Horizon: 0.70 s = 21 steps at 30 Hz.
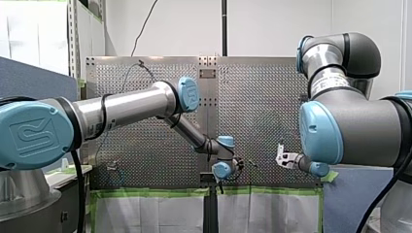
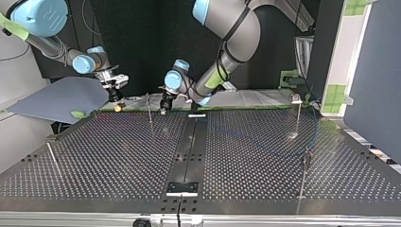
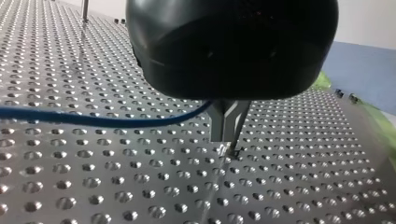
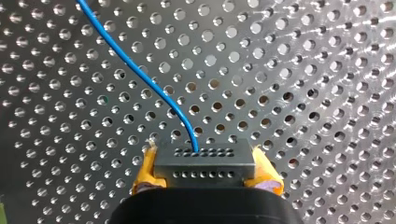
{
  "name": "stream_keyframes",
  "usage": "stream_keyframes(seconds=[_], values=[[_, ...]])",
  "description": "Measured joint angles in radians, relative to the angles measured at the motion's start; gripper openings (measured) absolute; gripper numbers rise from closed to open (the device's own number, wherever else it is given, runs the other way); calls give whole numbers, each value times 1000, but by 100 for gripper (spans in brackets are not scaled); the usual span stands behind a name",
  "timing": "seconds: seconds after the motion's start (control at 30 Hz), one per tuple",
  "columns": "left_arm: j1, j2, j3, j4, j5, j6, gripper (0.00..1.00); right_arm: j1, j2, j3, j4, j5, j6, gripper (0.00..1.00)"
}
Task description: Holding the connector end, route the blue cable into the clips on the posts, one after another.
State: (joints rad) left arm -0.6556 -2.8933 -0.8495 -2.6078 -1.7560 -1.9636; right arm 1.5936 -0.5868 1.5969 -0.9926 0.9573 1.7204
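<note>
A: The right claw [image 4: 204, 171] is closed on a black rectangular connector block [image 4: 205, 161] with two rows of small holes. Its yellow pads [image 4: 145, 170] press against the block's two short ends.

B: Where does the cable go from there?

A: A thin blue cable [image 4: 140, 74] leaves the block's upper row of holes. It curves away ahead of the claw, over the perforated grey metal table [image 2: 104, 151].

B: And the left claw [image 3: 229, 137]?

A: It is narrow. Its grey metal fingers [image 3: 218, 123] come out of a black housing and draw together to a point just above the table. The blue cable hangs clear of the table in a shallow sag and rises to the roots of the fingers. It goes out of sight there, so one cannot tell whether it is pinched.

B: How do the claws stand in the top view?

A: Both are at the far edge of the table. The left claw is near the middle, just beside a thin upright metal post [image 2: 149, 109]. The right claw is further toward the view's left, apart from that post.

B: Any other posts?

A: A second post [image 2: 299, 120] stands at the view's right, well apart from both claws. It has a small pale clip [image 2: 296, 99] at its top.
</note>
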Motion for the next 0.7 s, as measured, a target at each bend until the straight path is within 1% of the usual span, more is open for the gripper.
stream_keyframes(seconds=[0.07,0.13,0.2,0.23,0.4,0.6,0.63,0.7], values=[[2,0,3,1,-2,0,0,0,1,0,-11,0,12,0],[5,0,4,2,-3,0,0,0,2,0,-24,0,27,0],[7,1,4,3,-4,0,0,0,2,-2,-31,0,38,0],[7,1,4,3,-4,0,0,0,3,-3,-33,0,41,0],[13,0,4,5,-5,2,0,0,5,-7,-37,0,49,0],[18,0,5,8,-4,14,0,1,9,-9,-38,0,50,0],[17,1,5,8,-3,20,9,1,10,-9,-38,0,50,0],[15,1,5,5,-4,31,9,1,10,-9,-38,0,50,0]])
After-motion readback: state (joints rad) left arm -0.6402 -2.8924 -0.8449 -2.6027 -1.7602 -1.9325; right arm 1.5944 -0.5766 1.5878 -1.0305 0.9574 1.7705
